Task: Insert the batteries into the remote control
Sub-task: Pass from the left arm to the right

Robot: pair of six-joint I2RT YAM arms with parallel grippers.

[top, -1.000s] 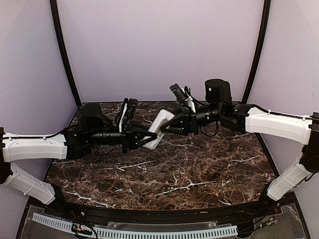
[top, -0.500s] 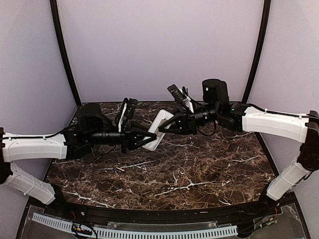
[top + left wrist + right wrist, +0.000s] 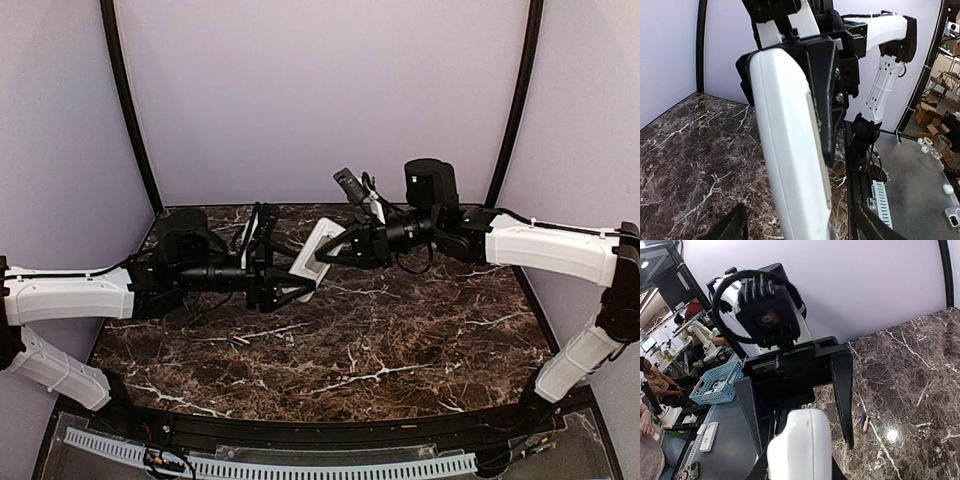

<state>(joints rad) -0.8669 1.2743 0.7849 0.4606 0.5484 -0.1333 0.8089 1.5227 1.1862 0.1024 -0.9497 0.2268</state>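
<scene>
The left arm reaches in from the left edge over the dark marble table [image 3: 420,340]. The two batteries [image 3: 237,341] lie side by side on the table, near of the left arm's wrist and well apart from both grippers. In the right wrist view they show as two slim cylinders touching along their length. The left gripper [image 3: 298,285] points right with its jaws spread. Its fingers [image 3: 732,225] stand on either side of the remote's near-left end, and the left wrist view shows clear gaps between them and the white body. The right wrist view shows the same from the other side, with one finger rising just right of the remote and not touching it. The remote [image 3: 318,252] is held up off the table between the two arms. It is tilted, running from near-left to far-right. Its long white side fills the middle of the left wrist view. The right gripper [image 3: 333,250] comes in from the right and is pinched on the remote's far-right end, its black jaws clamped against the two broad faces.
</scene>
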